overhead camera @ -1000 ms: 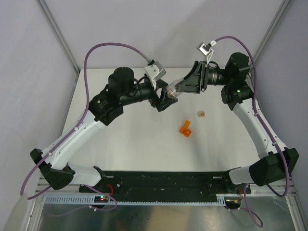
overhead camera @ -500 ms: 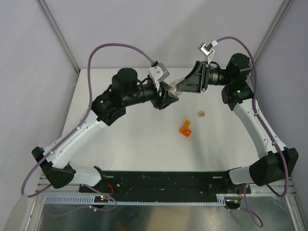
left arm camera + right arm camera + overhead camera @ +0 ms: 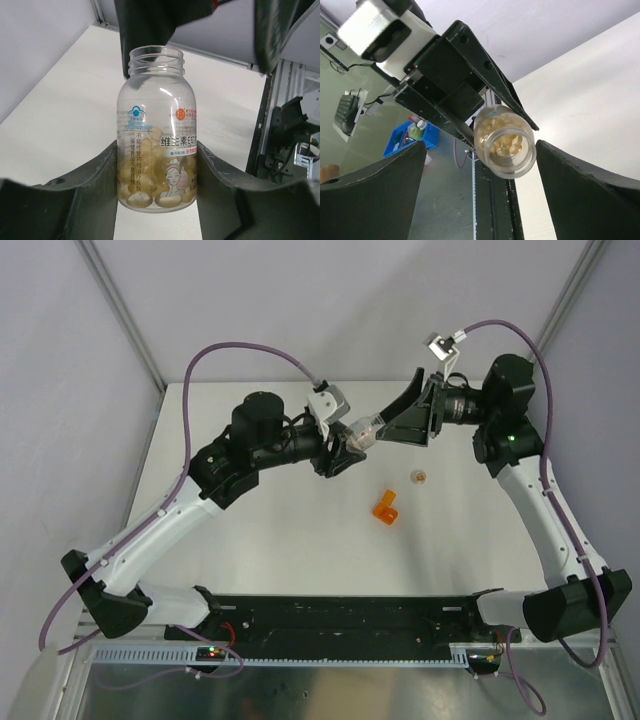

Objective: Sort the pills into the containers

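A clear vial (image 3: 156, 125) with no cap stands between my left gripper's fingers, and the left gripper (image 3: 156, 180) is shut on its lower body. Pale tan pills (image 3: 138, 198) fill its bottom half. In the top view the vial (image 3: 363, 427) hangs in the air above the far middle of the table, held by the left gripper (image 3: 347, 440). My right gripper (image 3: 396, 410) stands open just right of the vial's mouth. In the right wrist view the open mouth (image 3: 506, 145) faces the camera between the spread fingers (image 3: 380, 195). The orange two-cell container (image 3: 386, 507) lies on the table below.
A small round tan cap (image 3: 419, 476) lies on the white table (image 3: 280, 540) to the right of the orange container. Grey walls close the back and both sides. A black rail (image 3: 340, 615) with the arm bases runs along the near edge.
My left gripper has shut on the vial. My right gripper has let go of it, opened wide and drawn back to the right.
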